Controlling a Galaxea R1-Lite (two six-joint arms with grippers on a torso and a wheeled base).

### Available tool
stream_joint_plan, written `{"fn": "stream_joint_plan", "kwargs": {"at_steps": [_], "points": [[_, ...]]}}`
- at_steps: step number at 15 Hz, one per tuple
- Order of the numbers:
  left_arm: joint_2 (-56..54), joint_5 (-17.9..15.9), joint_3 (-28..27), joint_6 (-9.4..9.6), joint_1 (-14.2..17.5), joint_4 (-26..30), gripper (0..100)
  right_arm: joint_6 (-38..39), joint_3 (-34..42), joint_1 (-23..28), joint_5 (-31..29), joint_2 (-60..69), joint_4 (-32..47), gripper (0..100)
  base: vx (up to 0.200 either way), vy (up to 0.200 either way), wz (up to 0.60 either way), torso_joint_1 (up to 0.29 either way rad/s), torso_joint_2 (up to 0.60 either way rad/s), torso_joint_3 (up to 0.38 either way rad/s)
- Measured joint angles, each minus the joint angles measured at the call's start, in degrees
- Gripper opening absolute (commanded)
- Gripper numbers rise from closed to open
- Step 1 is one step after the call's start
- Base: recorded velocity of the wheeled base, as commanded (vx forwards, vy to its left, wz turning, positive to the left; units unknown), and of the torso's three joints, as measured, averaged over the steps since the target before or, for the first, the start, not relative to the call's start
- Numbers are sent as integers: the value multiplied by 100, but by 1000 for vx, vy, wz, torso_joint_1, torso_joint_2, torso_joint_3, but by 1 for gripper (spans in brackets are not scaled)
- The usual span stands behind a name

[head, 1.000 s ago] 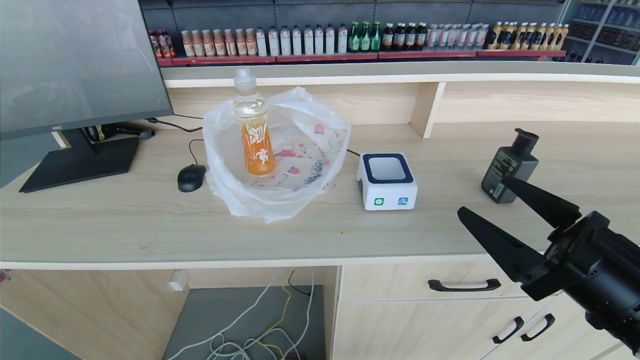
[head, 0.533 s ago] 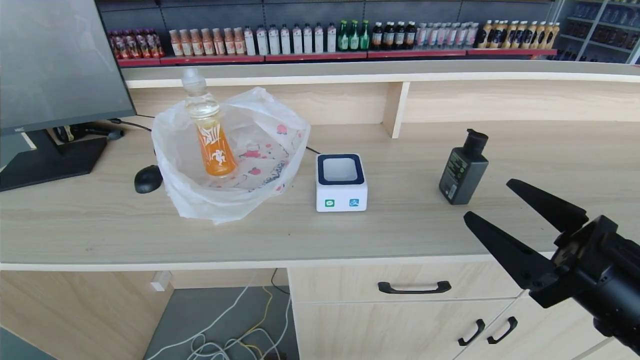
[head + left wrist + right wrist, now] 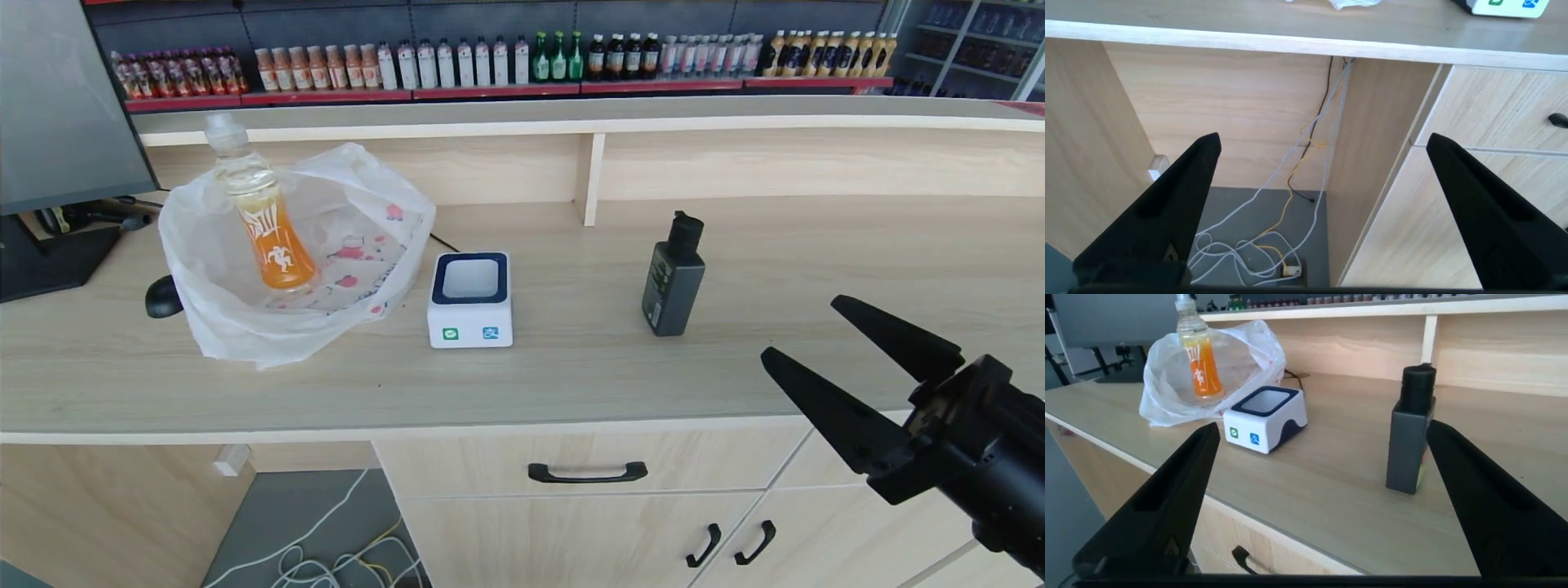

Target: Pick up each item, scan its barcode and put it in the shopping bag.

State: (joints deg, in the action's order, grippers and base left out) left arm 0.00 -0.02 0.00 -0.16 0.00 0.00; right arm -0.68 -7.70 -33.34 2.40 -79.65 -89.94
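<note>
A dark grey pump bottle [image 3: 674,275] [image 3: 1411,429] stands upright on the wooden counter [image 3: 571,376], right of the white scanner box [image 3: 470,300] [image 3: 1265,419]. An orange drink bottle [image 3: 260,214] [image 3: 1197,355] leans inside the open white shopping bag [image 3: 326,269] [image 3: 1248,351] at the left. My right gripper [image 3: 798,331] [image 3: 1323,449] hangs open in front of the counter's near edge, right of and nearer than the pump bottle, holding nothing. My left gripper [image 3: 1323,159] is open and empty, low before the counter's front, facing the cables under it.
A monitor [image 3: 65,98] on a black stand and a black mouse [image 3: 162,296] sit left of the bag. A raised ledge with a divider [image 3: 589,175] backs the counter. Drawers with black handles [image 3: 586,473] lie below its edge. Bottle shelves [image 3: 522,61] stand far behind.
The whole head view has shifted, so the camera has moved sideways to the right. The right gripper stays open at the same spot in the picture. Nothing on the counter has moved.
</note>
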Motion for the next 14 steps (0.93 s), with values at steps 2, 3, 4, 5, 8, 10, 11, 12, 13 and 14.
{"fn": "stream_joint_plan", "kwargs": {"at_steps": [2, 3, 4, 5, 8, 10, 11, 12, 13, 14], "points": [[0, 2, 0, 0, -11, 0, 100, -7, 0, -12, 6, -35, 4, 100, 0, 0, 0, 0, 0, 0], [0, 0, 0, 0, 0, 0, 100, -13, -9, 11, 0, -63, -2, 100, 0, 0, 0, 0, 0, 0], [0, 2, 0, 0, 2, 0, 100, -32, -41, 96, -22, -107, 2, 100, 0, 0, 0, 0, 0, 0], [0, 2, 0, 0, 0, 2, 100, -106, -83, 230, -20, -162, 0, 100, 0, 0, 0, 0, 0, 0], [0, 2, 0, 2, 5, 0, 100, -508, -386, 981, -20, -496, 0, 100, 0, 0, 0, 0, 0, 0], [0, 2, 0, 0, -5, 0, 100, -664, -675, 1133, -13, -824, 0, 100, 0, 0, 0, 0, 0, 0], [0, 2, 0, 2, 0, 0, 100, -679, -814, 1163, -9, -985, 2, 100, 0, 0, 0, 0, 0, 0], [0, 2, 0, 0, 0, 0, 100, -646, -955, 1172, -11, -1141, 0, 100, 0, 0, 0, 0, 0, 0], [0, 2, 0, 0, 0, 2, 100, -567, -1048, 1174, -11, -1265, 0, 100, 0, 0, 0, 0, 0, 0], [0, 2, 0, 0, -5, 2, 100, -503, -1114, 1212, -13, -1376, 0, 100, 0, 0, 0, 0, 0, 0]]}}
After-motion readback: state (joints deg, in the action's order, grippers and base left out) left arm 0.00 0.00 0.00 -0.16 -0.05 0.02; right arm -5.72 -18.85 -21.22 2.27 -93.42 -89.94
